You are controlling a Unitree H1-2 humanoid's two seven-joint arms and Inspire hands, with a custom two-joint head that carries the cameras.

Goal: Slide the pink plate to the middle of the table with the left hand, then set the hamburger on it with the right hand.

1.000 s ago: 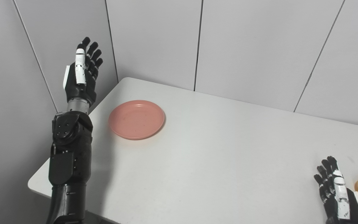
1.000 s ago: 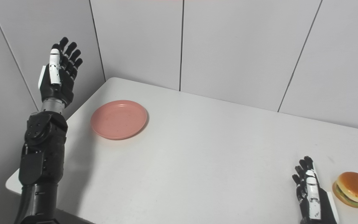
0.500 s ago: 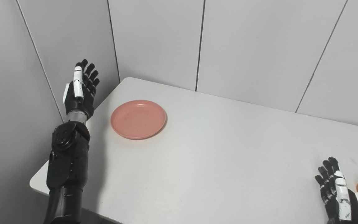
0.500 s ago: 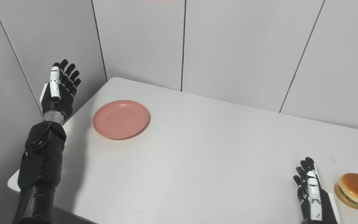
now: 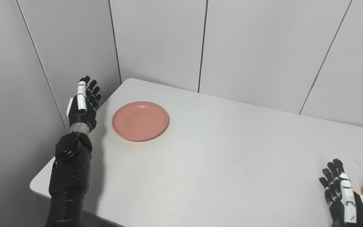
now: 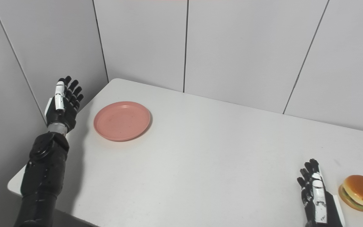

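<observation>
Right hand (image 6: 317,198): nearest item, at the bottom right edge. Black segmented fingers, with a white plate along one of them. Fingers straight and slightly spread, holding nothing. The wrist is cut off by the frame.

Hamburger (image 6: 359,192): just beside the right hand, on its outer side, not touching it. Glossy tan bun, domed and round, with a green and dark layer between the halves. It looks like moulded plastic. The right eye view shows it whole; the left eye view shows only its left part, cropped by the frame edge.

Table (image 5: 219,164): white, matte and smooth, with rounded corners. Its far edge meets the wall. A small dark smudge lies beyond the hamburger.

Left arm (image 5: 69,176): black jointed casing, rising past the table's near left corner, with a bare metal ring at the wrist.

Left hand (image 5: 82,105): raised upright beside the table's left edge. Black, with one white plate along a finger. Fingers extended and apart, grasping nothing. It is near the plate, to its left, with a gap between them.

Plate (image 5: 140,120): pink, round and shallow, with a low raised rim and a dull, faintly speckled surface. It lies flat on the far left part of the table, well apart from the hamburger.

Wall (image 5: 247,44): pale grey flat panels split by thin dark seams, forming a corner behind the left hand.
</observation>
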